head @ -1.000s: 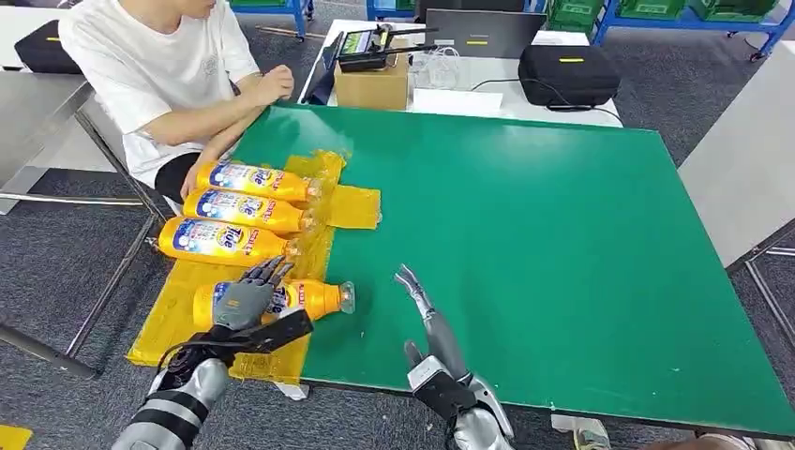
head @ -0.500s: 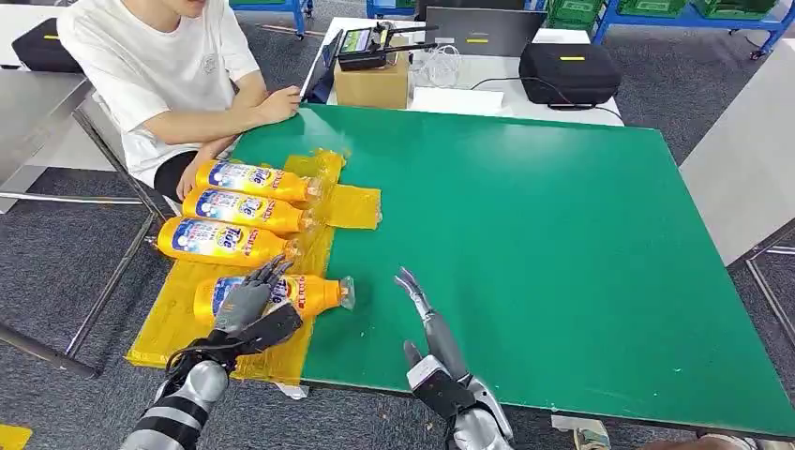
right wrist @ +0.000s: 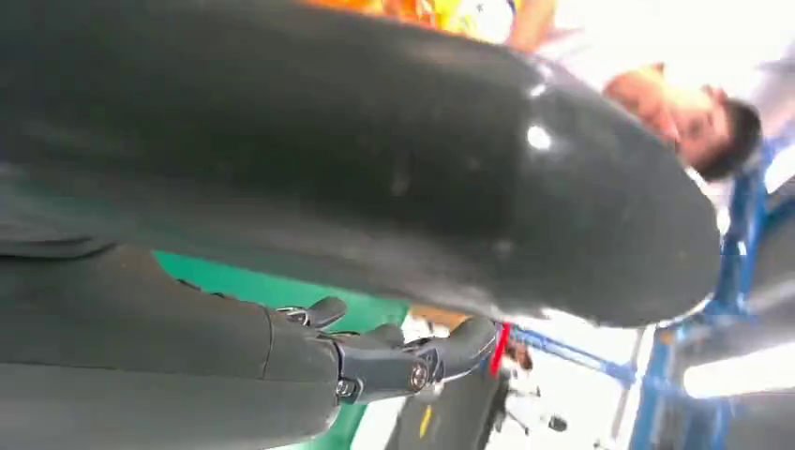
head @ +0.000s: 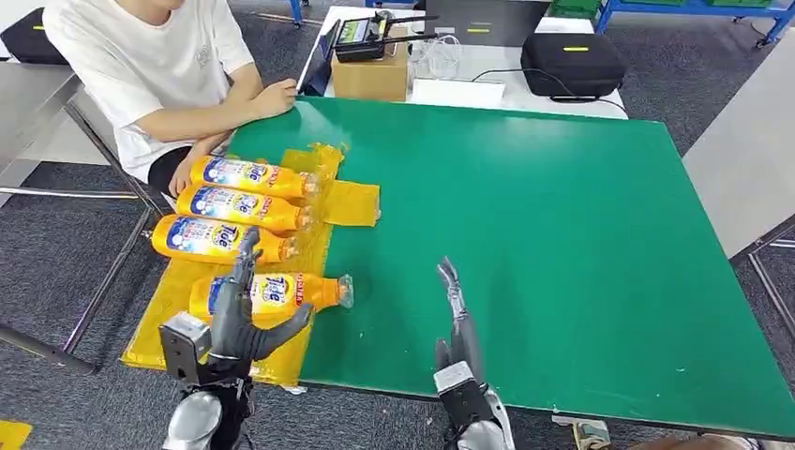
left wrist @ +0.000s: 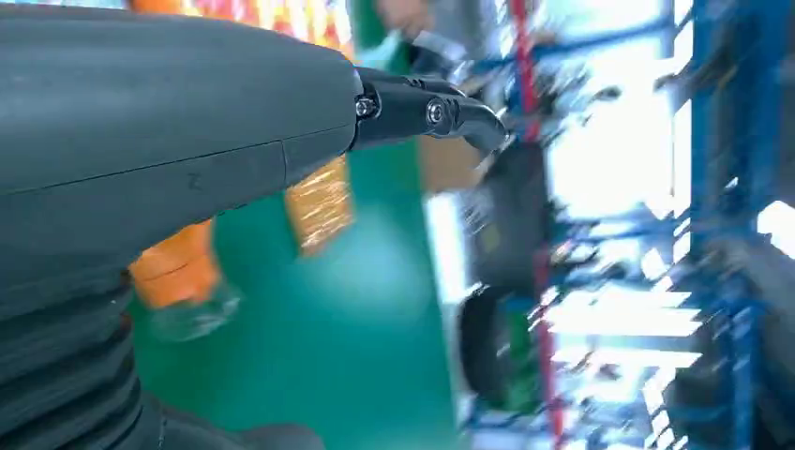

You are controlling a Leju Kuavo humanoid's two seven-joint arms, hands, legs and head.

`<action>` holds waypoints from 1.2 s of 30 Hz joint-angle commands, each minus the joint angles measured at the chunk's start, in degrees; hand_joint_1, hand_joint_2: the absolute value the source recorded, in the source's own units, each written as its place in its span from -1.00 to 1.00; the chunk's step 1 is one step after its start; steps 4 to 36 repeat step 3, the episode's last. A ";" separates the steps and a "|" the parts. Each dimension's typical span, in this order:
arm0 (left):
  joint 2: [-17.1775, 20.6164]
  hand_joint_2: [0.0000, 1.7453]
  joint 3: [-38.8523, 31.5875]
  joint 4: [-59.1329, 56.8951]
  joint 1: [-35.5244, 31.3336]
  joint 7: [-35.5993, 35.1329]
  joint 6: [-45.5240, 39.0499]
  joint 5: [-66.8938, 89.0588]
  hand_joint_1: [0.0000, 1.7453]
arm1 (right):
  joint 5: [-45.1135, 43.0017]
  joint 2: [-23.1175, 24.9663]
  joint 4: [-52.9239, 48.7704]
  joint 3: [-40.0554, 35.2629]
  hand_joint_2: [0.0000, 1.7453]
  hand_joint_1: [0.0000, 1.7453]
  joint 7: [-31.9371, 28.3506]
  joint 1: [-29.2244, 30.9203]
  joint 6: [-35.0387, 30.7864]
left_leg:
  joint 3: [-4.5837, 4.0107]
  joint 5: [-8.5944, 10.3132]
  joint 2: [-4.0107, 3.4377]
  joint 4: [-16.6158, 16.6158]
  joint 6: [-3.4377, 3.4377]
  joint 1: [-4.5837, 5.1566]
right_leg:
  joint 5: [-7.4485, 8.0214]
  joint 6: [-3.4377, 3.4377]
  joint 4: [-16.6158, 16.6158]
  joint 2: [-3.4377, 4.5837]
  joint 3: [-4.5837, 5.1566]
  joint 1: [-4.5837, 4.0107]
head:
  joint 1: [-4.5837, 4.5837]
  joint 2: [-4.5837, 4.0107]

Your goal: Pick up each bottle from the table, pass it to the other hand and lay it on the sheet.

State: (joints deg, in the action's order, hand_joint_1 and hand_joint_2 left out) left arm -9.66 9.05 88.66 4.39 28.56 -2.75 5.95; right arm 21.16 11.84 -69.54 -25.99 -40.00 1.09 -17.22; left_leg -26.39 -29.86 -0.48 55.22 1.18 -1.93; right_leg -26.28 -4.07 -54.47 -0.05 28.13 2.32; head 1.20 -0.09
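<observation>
Grey and empty, the left robot hand (head: 246, 319) hangs with its fingers apart over the near edge of the yellow sheet (head: 178, 319), in front of the nearest bottle (head: 272, 293); whether it touches that bottle is hard to tell. The right robot hand (head: 457, 323) stands on edge over the table (head: 562, 244), fingers straight and spread, holding nothing. Four orange bottles lie on their sides on the sheet at the table's left edge, caps toward the middle: the nearest one, then a second bottle (head: 217, 238), a third bottle (head: 244, 206) and the farthest bottle (head: 248, 175). The table has a green top; grey carpet lies around it. A person (head: 150, 66) in a white shirt sits at the far left corner, cut off by the frame's top. Beyond the far edge stand a cardboard box (head: 370, 77) and a black case (head: 572, 64). Both wrist views are blurred, and the robot hands' own bulk hides most of the scene in them.
</observation>
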 commanded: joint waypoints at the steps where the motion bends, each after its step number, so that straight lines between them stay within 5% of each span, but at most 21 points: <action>1: -3.01 1.00 1.85 8.72 -0.82 3.43 -8.58 -5.09 -1.00 | -6.74 -3.46 -14.19 -4.14 1.00 -1.00 0.00 -0.39 -18.03 | -0.16 -0.03 0.14 0.10 -0.21 -0.02 | -0.03 0.27 -0.05 -0.11 0.09 -0.08 | -0.02 0.00; 2: -3.46 1.00 2.28 10.17 -1.32 3.63 -10.31 -6.85 -1.00 | -5.11 -3.35 -17.38 -3.79 1.00 -1.00 0.00 -0.65 -22.78 | -0.22 -0.02 0.13 0.14 -0.19 -0.02 | -0.02 0.21 -0.06 -0.11 0.14 -0.06 | -0.02 0.00; 36: -3.59 1.00 2.30 10.47 -1.35 3.57 -10.50 -7.22 -1.00 | -4.39 -2.91 -17.84 -3.07 1.00 -1.00 0.00 -0.92 -22.78 | -0.23 -0.01 0.09 0.13 -0.15 -0.01 | 0.00 0.14 -0.07 -0.08 0.15 -0.04 | -0.04 0.00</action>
